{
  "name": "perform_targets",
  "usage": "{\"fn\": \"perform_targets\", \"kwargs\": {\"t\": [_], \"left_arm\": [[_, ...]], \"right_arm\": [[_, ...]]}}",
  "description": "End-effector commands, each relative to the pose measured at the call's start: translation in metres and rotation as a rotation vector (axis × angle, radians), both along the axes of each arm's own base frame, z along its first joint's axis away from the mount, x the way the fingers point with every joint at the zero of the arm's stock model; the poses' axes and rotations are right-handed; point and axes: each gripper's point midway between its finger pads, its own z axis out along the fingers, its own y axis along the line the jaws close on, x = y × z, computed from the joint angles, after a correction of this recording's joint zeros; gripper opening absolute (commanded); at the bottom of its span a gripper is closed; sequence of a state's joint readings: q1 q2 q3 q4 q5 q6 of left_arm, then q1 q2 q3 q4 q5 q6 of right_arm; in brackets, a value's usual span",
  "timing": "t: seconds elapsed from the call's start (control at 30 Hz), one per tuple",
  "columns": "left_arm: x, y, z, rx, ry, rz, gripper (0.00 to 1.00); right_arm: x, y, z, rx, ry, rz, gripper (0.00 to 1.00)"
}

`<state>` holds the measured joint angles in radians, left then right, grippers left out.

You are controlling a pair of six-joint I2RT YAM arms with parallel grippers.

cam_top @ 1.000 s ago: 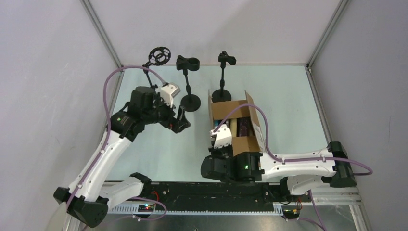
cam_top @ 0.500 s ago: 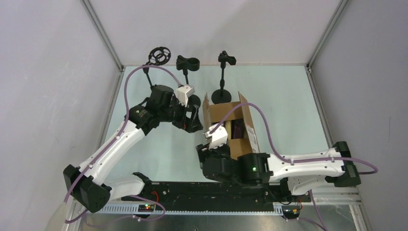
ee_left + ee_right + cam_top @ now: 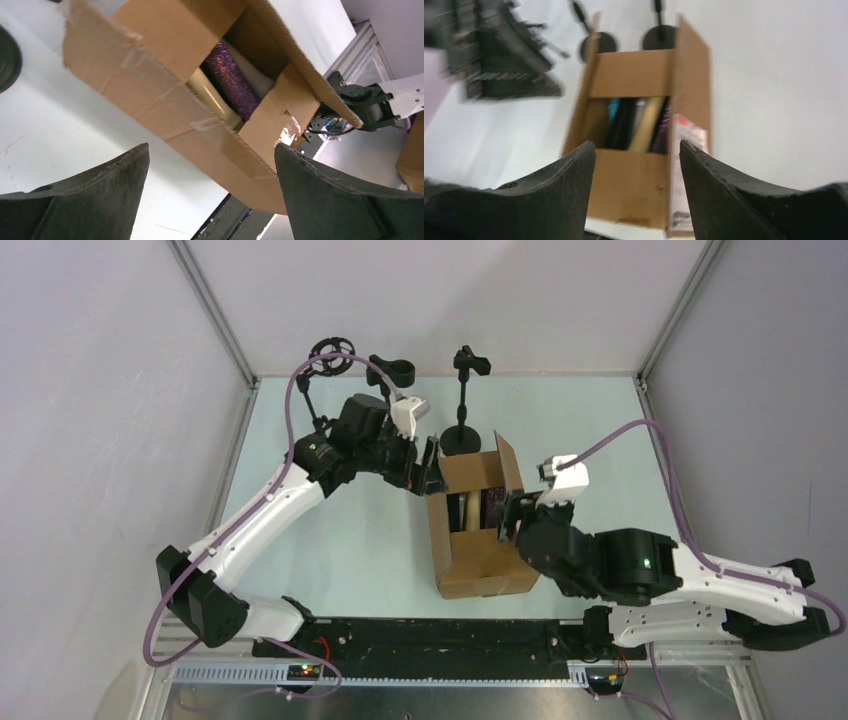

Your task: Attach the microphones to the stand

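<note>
Mics lie side by side down in the box — none on the stands yet, which sit bare just behind it. Left claw is wide with nothing in it, poised at the box's far-left corner. Right claw is spread too and empty, beside the right flap — likely both lining up a reach inside. Mics are stick shapes: glittery purple, smooth cream, black, a bit of blue. Cardboard is creased and taped, flaps up.
</note>
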<state>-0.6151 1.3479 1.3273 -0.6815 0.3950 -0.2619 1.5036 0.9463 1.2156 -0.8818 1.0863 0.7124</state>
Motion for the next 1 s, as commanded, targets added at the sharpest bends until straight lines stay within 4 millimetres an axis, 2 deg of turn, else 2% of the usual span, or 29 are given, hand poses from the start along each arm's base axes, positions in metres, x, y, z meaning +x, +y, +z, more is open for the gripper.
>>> {"fn": "perform_targets", "kwargs": {"t": [0.0,0.1,0.27,0.43,0.53,0.63,0.67,0.77,0.8,0.97], "left_arm": [[-0.006,-0.026,0.019,-0.036,-0.039,-0.053,0.98],[-0.009,-0.042,0.003,0.011,-0.029,-0.086,0.98],[-0.004,-0.044,-0.028,0.104,-0.024,-0.077,0.98],[0.005,-0.018,-0.032,0.196,-0.128,-0.025,0.98],[0.001,-0.005,-0.022,0.204,-0.184,-0.009,0.98],[-0.002,0.008,-0.023,0.228,-0.207,0.009,0.97],[-0.004,0.011,-0.02,0.225,-0.219,0.013,0.96],[-0.006,0.018,-0.021,0.241,-0.238,0.015,0.8],[-0.005,0.019,-0.02,0.244,-0.242,0.015,0.72],[-0.007,0.021,-0.028,0.26,-0.236,0.007,0.54]], "right_arm": [[0.022,-0.033,-0.026,-0.089,0.105,-0.121,0.67],[0.028,-0.036,-0.038,-0.121,0.153,-0.137,0.69],[0.032,-0.028,-0.045,-0.145,0.171,-0.121,0.71],[0.039,-0.022,-0.061,-0.191,0.194,-0.117,0.71],[0.047,-0.019,-0.069,-0.215,0.207,-0.115,0.71],[0.056,-0.014,-0.071,-0.214,0.201,-0.115,0.71],[0.059,-0.014,-0.072,-0.223,0.203,-0.116,0.71],[0.07,-0.011,-0.073,-0.222,0.201,-0.118,0.71],[0.073,-0.009,-0.073,-0.223,0.197,-0.116,0.71],[0.085,-0.02,-0.088,-0.281,0.234,-0.167,0.69]]}}
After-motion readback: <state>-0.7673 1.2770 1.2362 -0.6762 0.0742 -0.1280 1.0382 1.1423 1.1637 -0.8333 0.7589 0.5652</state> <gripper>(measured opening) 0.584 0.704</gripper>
